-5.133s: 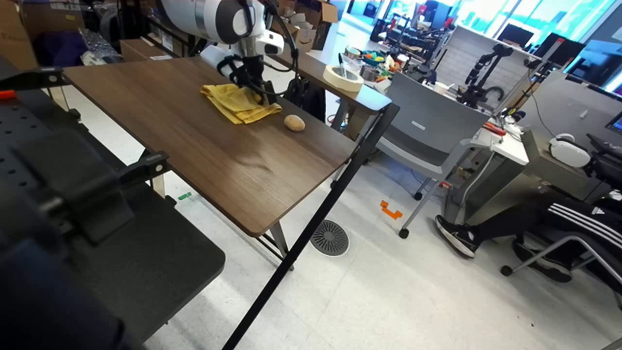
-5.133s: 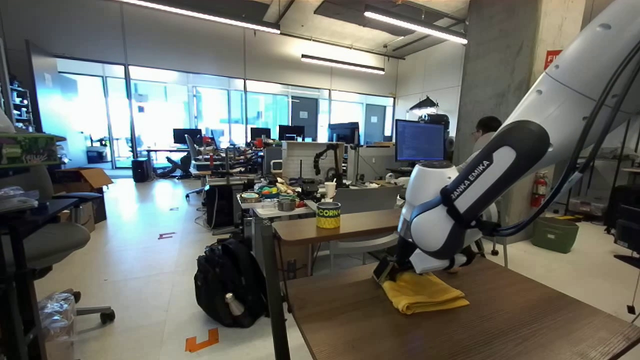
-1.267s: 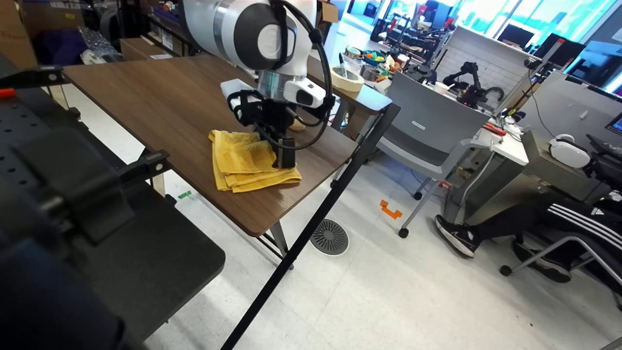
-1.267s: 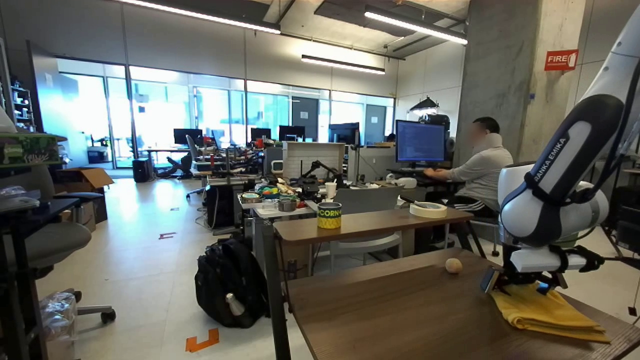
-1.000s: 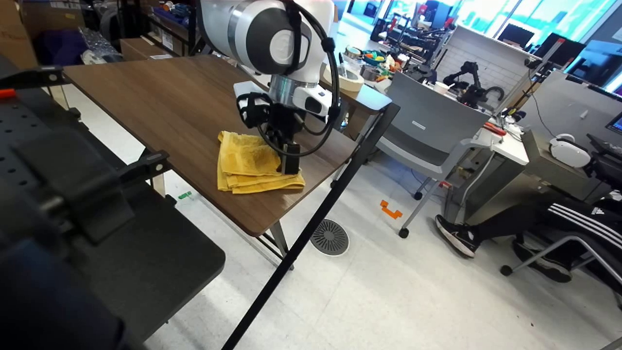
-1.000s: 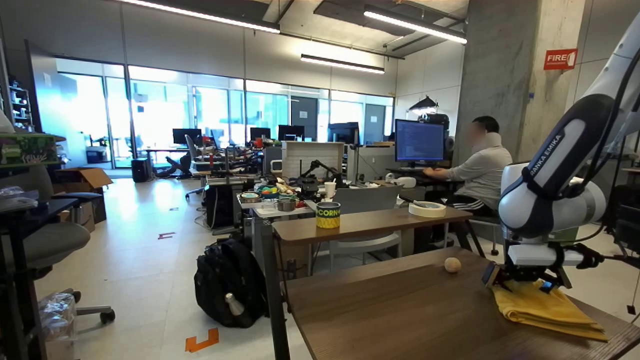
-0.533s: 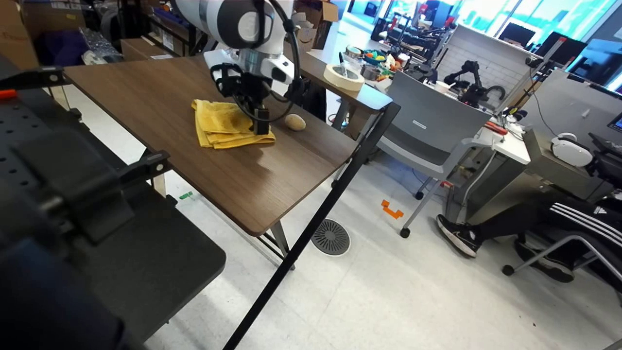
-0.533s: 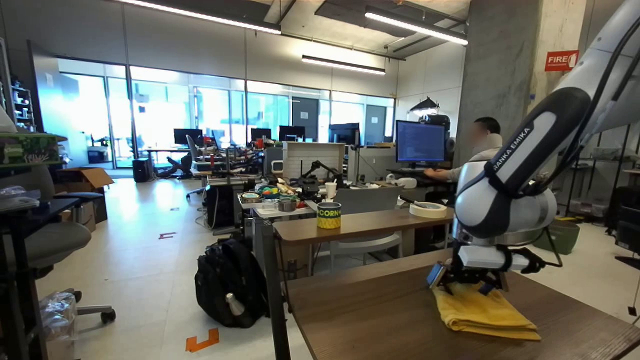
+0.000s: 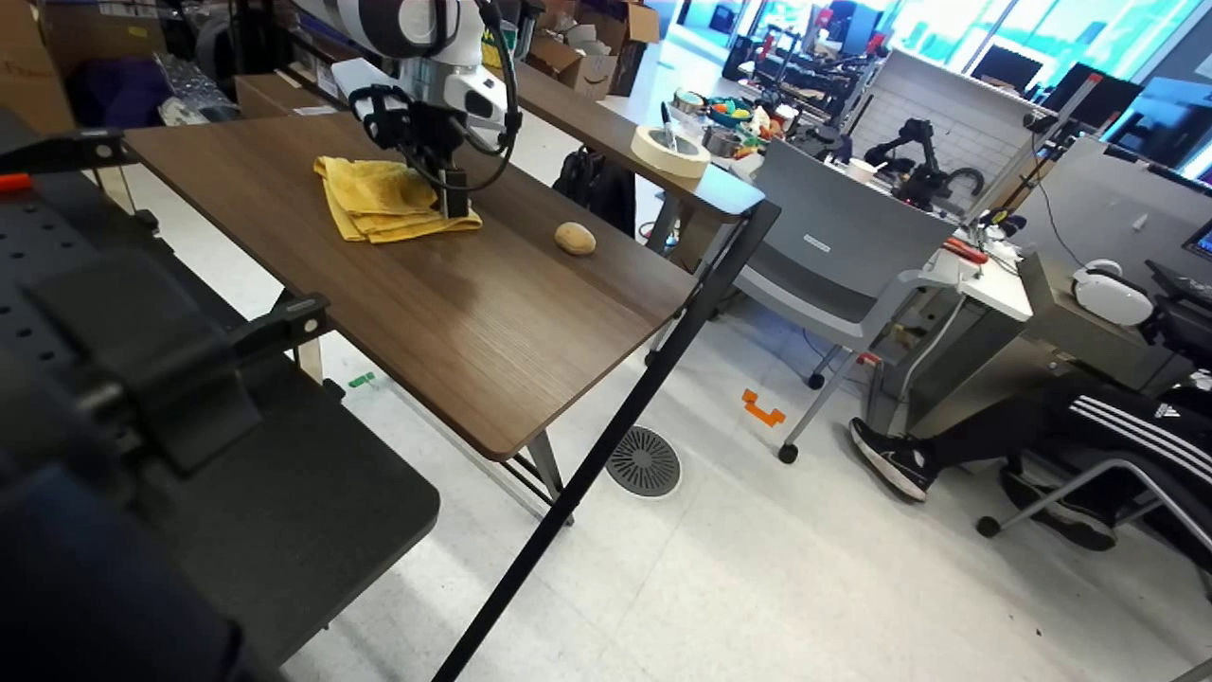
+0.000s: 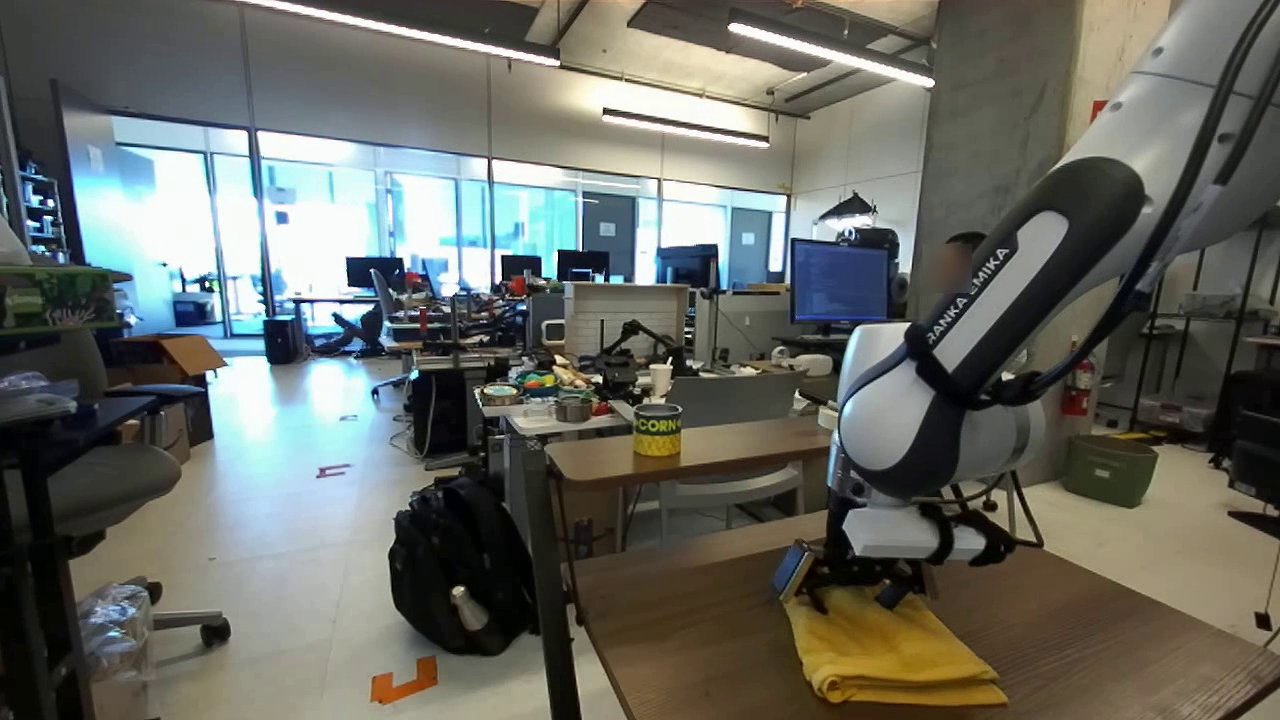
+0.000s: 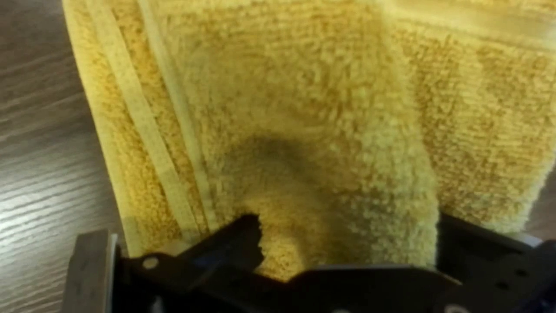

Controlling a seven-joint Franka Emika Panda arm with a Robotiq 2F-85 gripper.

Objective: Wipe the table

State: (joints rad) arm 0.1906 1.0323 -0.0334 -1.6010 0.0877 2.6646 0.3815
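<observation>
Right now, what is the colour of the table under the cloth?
Brown wood grain; the table shows best in an exterior view.

Under my end effector, a towel lies on the table, left of a potato in an exterior view.

A: The table: what finish?
B: Smooth wood-grain top, satin, glossier toward one short edge.
A: And the cloth?
B: Matt terry, rough and looped, with flatter woven bands along its border.
A: The tan ovoid near the table's long edge?
B: Matt. By contrast, the arm is smooth with a light gloss.
</observation>
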